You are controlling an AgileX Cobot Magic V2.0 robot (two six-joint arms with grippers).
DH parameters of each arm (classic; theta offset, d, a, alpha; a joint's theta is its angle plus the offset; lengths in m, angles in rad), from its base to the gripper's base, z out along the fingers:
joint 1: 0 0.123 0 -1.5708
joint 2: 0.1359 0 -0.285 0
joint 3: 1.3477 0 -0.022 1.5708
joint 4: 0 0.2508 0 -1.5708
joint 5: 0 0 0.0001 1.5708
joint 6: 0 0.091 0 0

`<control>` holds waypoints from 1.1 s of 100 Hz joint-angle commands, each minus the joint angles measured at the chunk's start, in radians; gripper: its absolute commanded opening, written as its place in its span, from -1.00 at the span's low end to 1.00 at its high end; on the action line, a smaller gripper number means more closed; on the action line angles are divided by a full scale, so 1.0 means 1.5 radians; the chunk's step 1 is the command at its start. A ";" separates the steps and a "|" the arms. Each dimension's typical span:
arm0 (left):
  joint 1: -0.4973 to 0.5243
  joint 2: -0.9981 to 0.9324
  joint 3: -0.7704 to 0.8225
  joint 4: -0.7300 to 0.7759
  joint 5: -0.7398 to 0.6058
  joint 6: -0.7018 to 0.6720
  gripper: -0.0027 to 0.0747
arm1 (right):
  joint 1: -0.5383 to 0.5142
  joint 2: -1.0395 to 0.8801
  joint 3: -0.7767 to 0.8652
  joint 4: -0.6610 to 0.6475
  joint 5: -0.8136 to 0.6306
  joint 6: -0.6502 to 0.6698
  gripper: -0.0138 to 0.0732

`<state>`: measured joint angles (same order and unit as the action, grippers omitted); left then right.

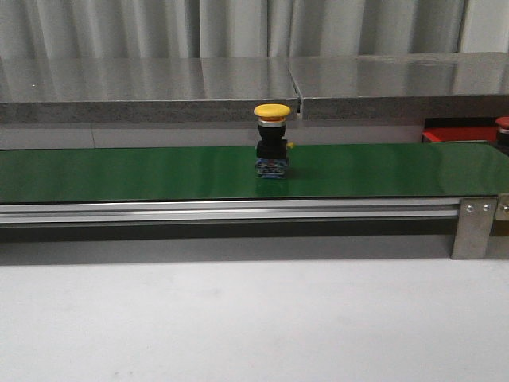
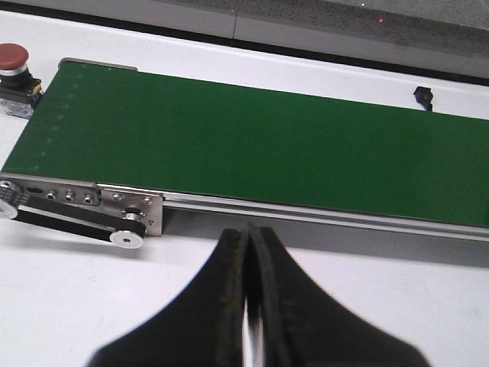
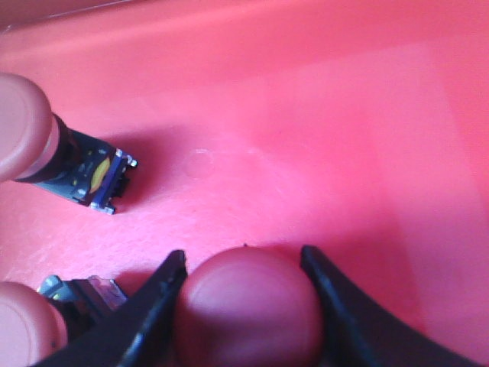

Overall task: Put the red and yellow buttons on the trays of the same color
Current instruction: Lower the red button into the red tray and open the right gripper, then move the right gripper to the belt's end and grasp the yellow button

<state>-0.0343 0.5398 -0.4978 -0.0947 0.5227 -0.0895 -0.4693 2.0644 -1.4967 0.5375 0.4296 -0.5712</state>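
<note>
a pale curtain and a long steel shelf (image 1: 238, 83) back a white table (image 1: 238, 326), across which runs a long green belt (image 1: 159, 171). a yellow button (image 1: 272, 142) stands upright on the belt near its middle, yellow cap on a dark body. at the far right edge, part of the red tray (image 1: 457, 134) shows behind the belt. the left gripper (image 2: 250, 252) hovers over the table just before the belt, its fingers pressed together with nothing between them; a red button (image 2: 15, 67) stands on the table beyond the belt's roller end. the right gripper (image 3: 243, 294) is over the red tray floor, its fingers either side of a red-capped button (image 3: 248, 306) and touching its cap. two more red buttons stand upright on the tray nearby.
</note>
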 commanded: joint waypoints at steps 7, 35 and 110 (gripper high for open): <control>-0.006 0.001 -0.019 -0.007 -0.045 0.000 -0.98 | -0.002 -0.039 -0.022 0.014 -0.026 -0.001 -0.60; -0.006 0.001 -0.019 -0.007 -0.045 0.000 -0.98 | -0.002 -0.021 -0.022 0.014 -0.001 -0.001 -0.59; -0.006 0.001 -0.019 -0.007 -0.045 0.000 -0.98 | -0.002 -0.052 -0.024 0.014 -0.018 -0.001 0.58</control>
<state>-0.0343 0.5398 -0.4978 -0.0947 0.5227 -0.0895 -0.4674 2.0768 -1.5000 0.5468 0.4529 -0.5703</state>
